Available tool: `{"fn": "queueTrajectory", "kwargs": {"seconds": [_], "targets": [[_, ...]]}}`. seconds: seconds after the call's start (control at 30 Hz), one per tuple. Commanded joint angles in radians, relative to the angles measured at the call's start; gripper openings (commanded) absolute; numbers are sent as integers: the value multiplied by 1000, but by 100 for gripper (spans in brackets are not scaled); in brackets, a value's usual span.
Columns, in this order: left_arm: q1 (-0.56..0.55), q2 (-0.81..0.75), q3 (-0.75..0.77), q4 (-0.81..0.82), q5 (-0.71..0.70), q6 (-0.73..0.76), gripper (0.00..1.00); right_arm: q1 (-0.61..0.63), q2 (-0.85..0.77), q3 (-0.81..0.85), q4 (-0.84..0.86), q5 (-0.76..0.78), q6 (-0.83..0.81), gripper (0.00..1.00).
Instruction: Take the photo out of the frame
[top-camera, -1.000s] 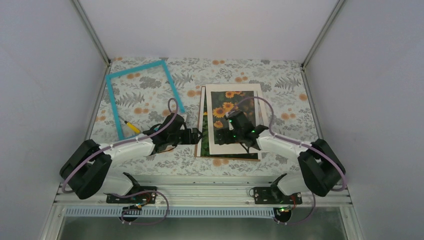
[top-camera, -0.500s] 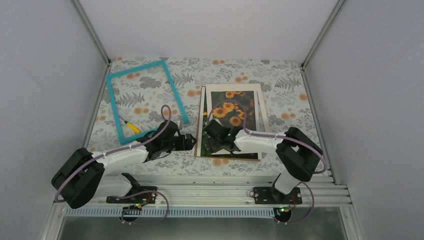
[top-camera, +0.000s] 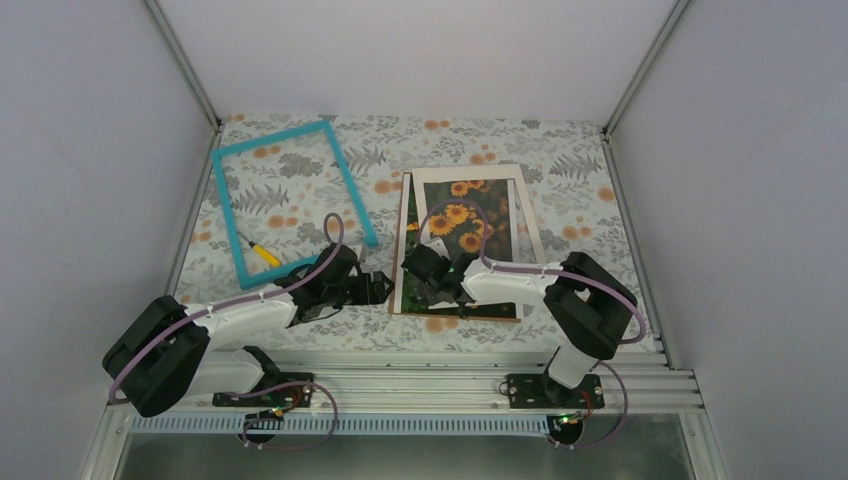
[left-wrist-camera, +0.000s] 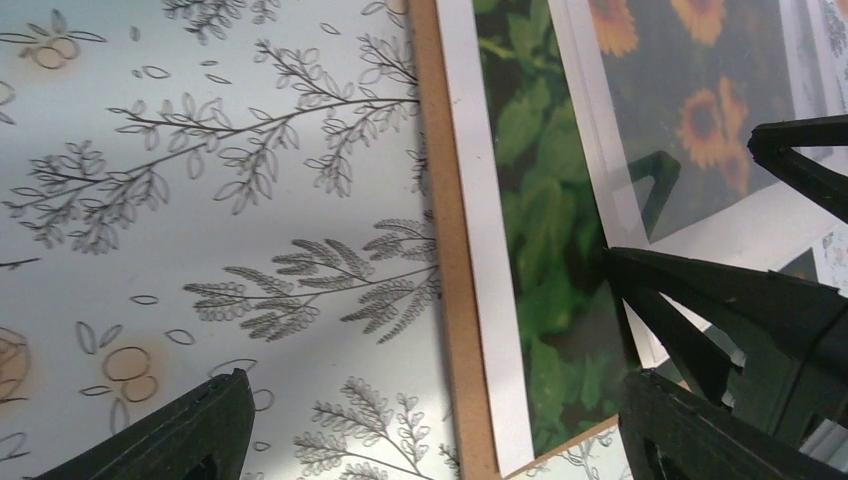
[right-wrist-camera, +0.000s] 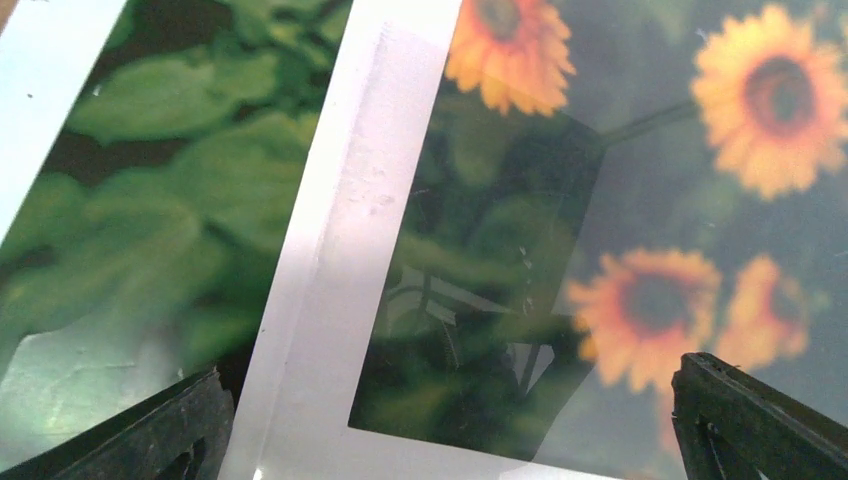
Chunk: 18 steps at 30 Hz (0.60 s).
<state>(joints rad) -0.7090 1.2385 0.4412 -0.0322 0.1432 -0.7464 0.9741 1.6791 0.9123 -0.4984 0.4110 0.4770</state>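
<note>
The photo (top-camera: 462, 226) of sunflowers lies flat at the table's centre on a brown backing board (left-wrist-camera: 447, 250). A cream-white mat (top-camera: 523, 205) lies skewed on top of it, so a strip of green leaves (left-wrist-camera: 545, 260) with a pale edge shows at the left. The turquoise frame (top-camera: 352, 186) lies empty at the back left. My left gripper (top-camera: 383, 288) is open beside the board's near left corner (left-wrist-camera: 440, 440). My right gripper (top-camera: 422, 280) is open, low over the mat's near left corner (right-wrist-camera: 450, 440). Its fingers (left-wrist-camera: 740, 300) show in the left wrist view.
A yellow-handled screwdriver (top-camera: 262, 252) lies inside the frame's near end. The tablecloth (left-wrist-camera: 230, 200) has a leaf print. Grey walls close in both sides and the back. A metal rail runs along the near edge.
My right gripper has moved left and nearer, towards the mat's near left corner. My left gripper has drawn back slightly to the left. The mat is skewed a little more.
</note>
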Motion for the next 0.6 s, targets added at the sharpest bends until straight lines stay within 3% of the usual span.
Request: {"fn": "queueTrajectory", "kwargs": {"seconds": [0.0,0.57], "targets": [[-24,7,30,24,17,-15,91,-16,-45,-50,-66,66,54,100],[-76,87,36,184,142,-87,88,-136,-215,-178,82,-80,22,100]]}}
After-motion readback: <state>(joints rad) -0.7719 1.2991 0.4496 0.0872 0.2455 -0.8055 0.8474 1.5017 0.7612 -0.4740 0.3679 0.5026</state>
